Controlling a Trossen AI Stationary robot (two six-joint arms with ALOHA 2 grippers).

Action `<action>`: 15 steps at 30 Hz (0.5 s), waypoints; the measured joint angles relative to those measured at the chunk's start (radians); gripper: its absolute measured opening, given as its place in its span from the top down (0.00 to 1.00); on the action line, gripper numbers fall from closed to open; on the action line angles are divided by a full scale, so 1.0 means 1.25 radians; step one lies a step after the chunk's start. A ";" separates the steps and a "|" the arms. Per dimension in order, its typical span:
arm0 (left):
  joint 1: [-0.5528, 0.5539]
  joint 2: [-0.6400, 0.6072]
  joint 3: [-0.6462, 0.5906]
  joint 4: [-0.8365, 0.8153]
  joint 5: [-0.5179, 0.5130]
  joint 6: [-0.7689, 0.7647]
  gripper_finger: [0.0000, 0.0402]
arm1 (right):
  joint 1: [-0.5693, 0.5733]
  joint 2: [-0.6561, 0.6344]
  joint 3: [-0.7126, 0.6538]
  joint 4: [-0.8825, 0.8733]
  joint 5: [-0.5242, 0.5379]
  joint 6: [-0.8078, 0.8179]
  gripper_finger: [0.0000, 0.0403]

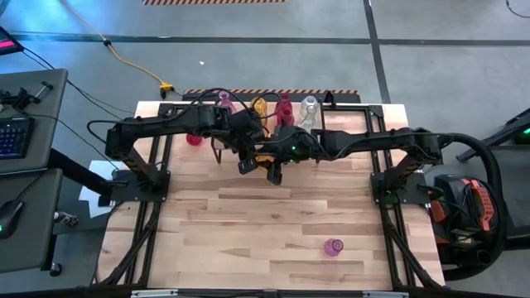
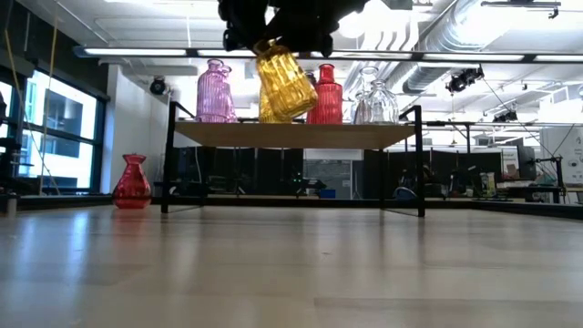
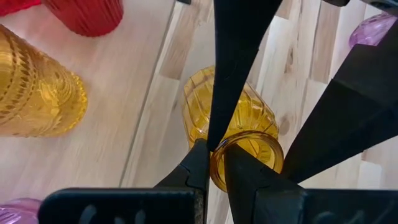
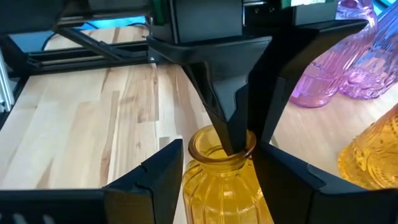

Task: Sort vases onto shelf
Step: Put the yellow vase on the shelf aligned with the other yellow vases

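**Amber vase held in the air by both grippers at the shelf's front edge**

Going left to right in the high view. Red vase [image 1: 195,138] stands on the table at roughly 9 o'clock from the shelf [image 2: 291,135], off its end. On the shelf top, low view: two pink vases [image 2: 213,92], a second amber vase [image 3: 37,87] mostly hidden behind the held one, two red vases, two clear vases [image 2: 375,102]. One more pink vase [image 1: 333,247] sits well apart, toward 5 o'clock on the table.

Left gripper [image 3: 214,163]: nearly closed, pinching the rim wall of the amber vase [image 2: 285,80], one finger inside the mouth and one outside. Right gripper [image 4: 217,163]: fingers spread wider, one on each side of the neck; whether they press the glass I cannot tell.

Key relation: the vase hangs directly under both grippers, base lifted clear of the shelf top. Its long axis is tilted, mouth toward 11 o'clock, base toward 5 o'clock in the low view. The left wrist view shows it beyond the shelf's front edge, over the table.

Judgement: the axis needs bringing upright, and the base fully over the shelf top, before lowering. The second amber vase is the close neighbour to avoid.
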 joint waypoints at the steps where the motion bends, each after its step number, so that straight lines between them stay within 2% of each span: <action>1: 0.000 0.000 0.000 0.001 0.000 0.002 0.95 | 0.000 0.000 0.004 -0.007 0.000 -0.003 0.53; 8: 0.004 -0.001 0.000 -0.003 -0.004 0.005 0.95 | 0.000 0.002 0.017 -0.019 0.004 -0.018 0.53; 15: 0.004 -0.002 0.000 -0.005 -0.006 0.008 0.95 | -0.001 0.001 0.017 -0.008 -0.004 0.050 0.53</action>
